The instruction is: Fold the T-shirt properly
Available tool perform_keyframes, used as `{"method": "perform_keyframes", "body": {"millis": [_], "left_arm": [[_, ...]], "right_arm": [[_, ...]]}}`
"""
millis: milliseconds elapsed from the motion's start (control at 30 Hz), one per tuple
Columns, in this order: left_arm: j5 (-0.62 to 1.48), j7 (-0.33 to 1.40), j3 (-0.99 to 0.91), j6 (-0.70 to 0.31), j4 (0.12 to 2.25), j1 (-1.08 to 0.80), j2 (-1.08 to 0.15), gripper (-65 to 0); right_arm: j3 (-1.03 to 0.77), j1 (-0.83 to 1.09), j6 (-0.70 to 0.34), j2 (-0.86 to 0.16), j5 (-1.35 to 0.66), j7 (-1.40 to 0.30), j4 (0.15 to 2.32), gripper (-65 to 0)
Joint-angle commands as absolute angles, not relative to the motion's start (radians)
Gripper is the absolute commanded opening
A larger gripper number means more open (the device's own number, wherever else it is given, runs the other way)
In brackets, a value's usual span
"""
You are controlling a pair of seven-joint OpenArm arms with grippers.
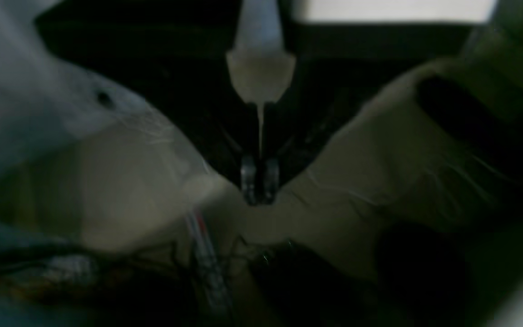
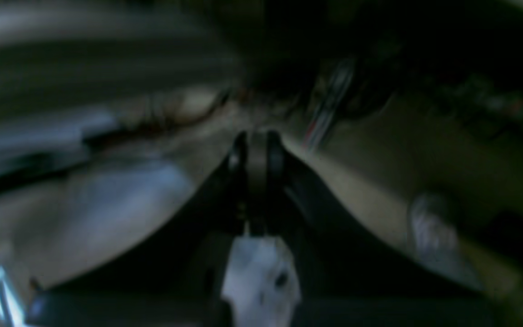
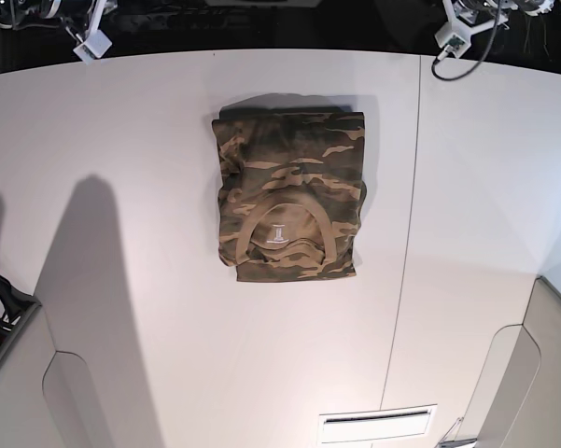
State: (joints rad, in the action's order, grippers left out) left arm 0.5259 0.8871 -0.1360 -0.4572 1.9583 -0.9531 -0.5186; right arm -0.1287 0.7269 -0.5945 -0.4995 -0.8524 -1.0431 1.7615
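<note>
On both wrist cams, blurry dark shapes, prob shut grippers

Matt camouflage cloth T-shirt (image 3: 289,177), ribbed tan collar (image 3: 285,210), smooth matt white table (image 3: 149,140)

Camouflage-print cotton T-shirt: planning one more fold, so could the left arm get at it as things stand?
Probably yes: the folded camouflage-print cotton T-shirt lies alone and uncovered on the white table, with nothing around it; neither arm shows overhead, so reach itself is unconfirmed.

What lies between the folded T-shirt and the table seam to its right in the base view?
Nothing: the base view shows only bare white table between the T-shirt and the seam.
</note>
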Motion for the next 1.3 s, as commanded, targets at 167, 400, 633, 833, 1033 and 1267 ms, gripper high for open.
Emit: {"method": "perform_keyframes", "body": {"millis": [167,400,633,833,1033,1267], "left_arm": [[0.524,0.755,0.022,-0.461,1.728,-0.980,-0.530,-63.5],[0.399,0.516,0.236,-0.461,1.409,-0.857,-0.526,-63.5],[0.399,0.516,0.392,-0.460,1.110,-0.615,-0.450,-63.5],[0.403,0.512,0.527,-0.456,0.847,-0.418,-0.381,-63.5],[0.403,0.513,0.572,-0.426,0.770,-0.329,-0.329,-63.5],[0.404,0.484,0.567,-0.427,0.772,-0.287,-0.310,-63.5]], "right_arm": [[0.019,0.813,-0.599,-0.573,-0.754,-0.938,1.720,-65.0],[0.249,0.729,-0.598,-0.600,-0.574,-0.668,1.476,-65.0],[0.501,0.533,-0.598,-0.570,-0.496,-0.599,1.133,-65.0],[0.584,0.384,-0.583,-0.496,-0.362,-0.598,0.869,-65.0],[0.580,0.308,-0.583,-0.441,-0.356,-0.598,0.767,-65.0],[0.551,0.302,-0.583,-0.423,-0.424,-0.598,0.772,-65.0]]}}
